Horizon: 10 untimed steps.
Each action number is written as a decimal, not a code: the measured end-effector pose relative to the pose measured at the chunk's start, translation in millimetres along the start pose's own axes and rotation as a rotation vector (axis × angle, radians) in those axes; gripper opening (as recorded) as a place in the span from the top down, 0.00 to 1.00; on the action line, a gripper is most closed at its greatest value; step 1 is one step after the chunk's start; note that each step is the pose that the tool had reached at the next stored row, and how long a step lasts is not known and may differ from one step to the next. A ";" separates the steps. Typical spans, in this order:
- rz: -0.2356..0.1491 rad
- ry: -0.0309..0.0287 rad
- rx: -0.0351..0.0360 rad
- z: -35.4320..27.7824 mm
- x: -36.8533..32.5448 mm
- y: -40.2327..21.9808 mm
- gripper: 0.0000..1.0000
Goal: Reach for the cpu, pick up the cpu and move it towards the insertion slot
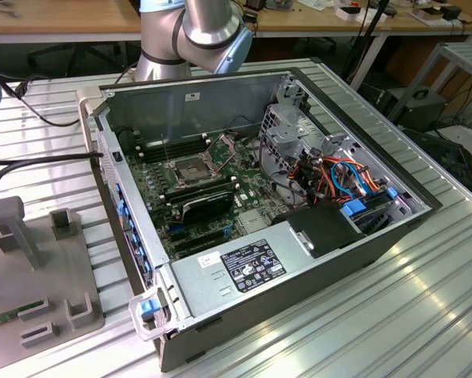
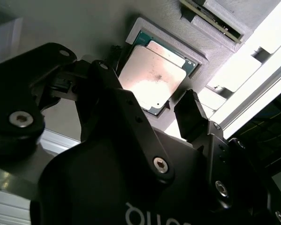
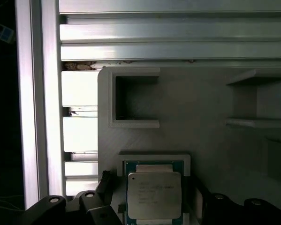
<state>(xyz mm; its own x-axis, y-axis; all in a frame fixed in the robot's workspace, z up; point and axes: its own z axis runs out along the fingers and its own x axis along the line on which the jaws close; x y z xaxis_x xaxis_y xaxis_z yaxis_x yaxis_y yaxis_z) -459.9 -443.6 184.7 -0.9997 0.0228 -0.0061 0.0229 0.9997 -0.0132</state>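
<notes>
Your black fingers [image 2: 192, 110] stand spread wide, holding nothing. The thin square beige-silver cpu [image 2: 152, 77] lies between them, seated in its grey moulded tray [image 3: 201, 108]. The silver-framed, dark-centred insertion slot [image 1: 190, 169] sits well apart, inside the open grey metal computer case [image 1: 220, 94].

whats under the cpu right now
The cpu lies in a square raised-rim pocket of the grey holder plate, the open gripper straddling it. The pocket's floor beneath is covered by the cpu itself.
</notes>
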 end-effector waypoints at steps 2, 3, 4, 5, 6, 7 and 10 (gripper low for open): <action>0.000 0.0002 0.0002 0.0 0.0 -0.1 0.27; 0.000 0.0002 0.0001 0.0 0.0 -0.1 0.35; 0.000 0.0001 0.0001 0.1 0.0 -0.1 0.35; 0.000 0.0001 0.0001 0.2 0.0 -0.1 0.35; 0.000 0.0001 0.0000 0.2 0.0 -0.1 0.35; 0.000 0.0001 0.0001 0.1 0.0 -0.1 0.35; 0.000 0.0019 0.0000 -1.8 -0.1 -0.1 0.35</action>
<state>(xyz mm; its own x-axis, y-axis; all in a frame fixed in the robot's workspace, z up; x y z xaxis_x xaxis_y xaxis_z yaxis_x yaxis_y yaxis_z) -459.9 -443.7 186.5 -0.9997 0.0227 -0.0042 0.0228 0.9997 -0.0132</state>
